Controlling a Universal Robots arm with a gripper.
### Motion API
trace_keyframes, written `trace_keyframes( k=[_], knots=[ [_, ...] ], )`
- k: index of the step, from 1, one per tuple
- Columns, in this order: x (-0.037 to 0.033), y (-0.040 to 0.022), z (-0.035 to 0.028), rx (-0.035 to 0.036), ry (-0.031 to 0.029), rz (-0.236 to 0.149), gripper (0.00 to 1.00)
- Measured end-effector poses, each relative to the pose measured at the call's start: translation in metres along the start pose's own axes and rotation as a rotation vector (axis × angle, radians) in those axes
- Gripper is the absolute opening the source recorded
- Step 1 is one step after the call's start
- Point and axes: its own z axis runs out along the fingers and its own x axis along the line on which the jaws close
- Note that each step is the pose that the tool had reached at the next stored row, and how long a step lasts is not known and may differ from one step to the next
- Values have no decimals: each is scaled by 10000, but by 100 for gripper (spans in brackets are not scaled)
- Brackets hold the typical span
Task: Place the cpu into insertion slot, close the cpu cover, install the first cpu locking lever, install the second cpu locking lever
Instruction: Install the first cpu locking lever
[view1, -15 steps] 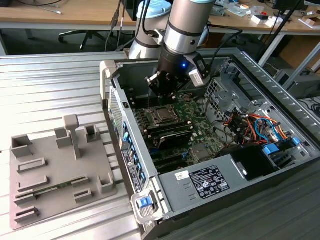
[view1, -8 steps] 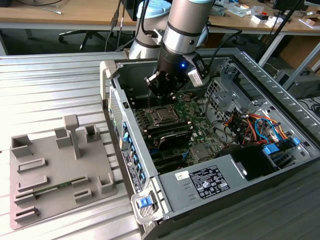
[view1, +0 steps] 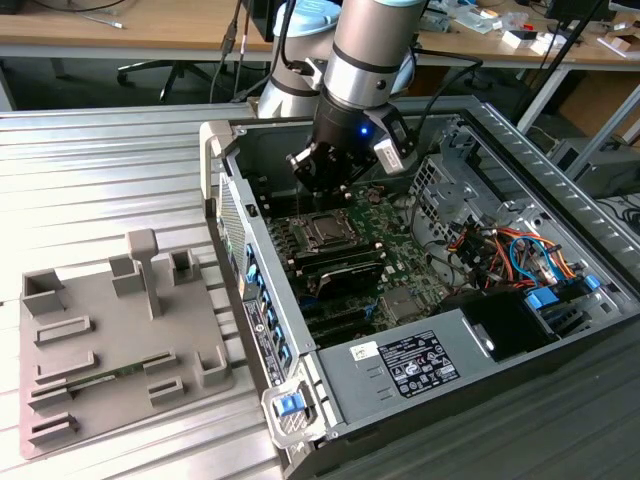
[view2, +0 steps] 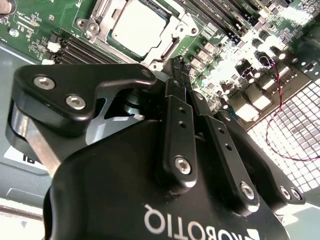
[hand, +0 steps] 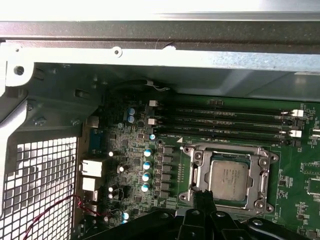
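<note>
gripper (hand: 203, 196): fingers together, empty | cpu (hand: 228, 176): seated in socket | cpu cover (hand: 198, 170): down (flat around chip)

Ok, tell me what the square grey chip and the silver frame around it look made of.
Square grey chip: probably metal, matte top with a dull even sheen. Silver frame: likely stamped sheet metal, brighter, glinting at its edges.

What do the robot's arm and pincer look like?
The arm is a silver-grey cylinder with a pale blue joint cap. The pincer is black, with linked bars, silver screws and white lettering; a blue light glows near its wrist.
</note>
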Motion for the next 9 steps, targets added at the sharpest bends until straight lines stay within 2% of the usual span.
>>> trace_keyframes(
  k=[9],
  knots=[
    [38, 3, 2, 0, 0, -1, 11]
  ],
)
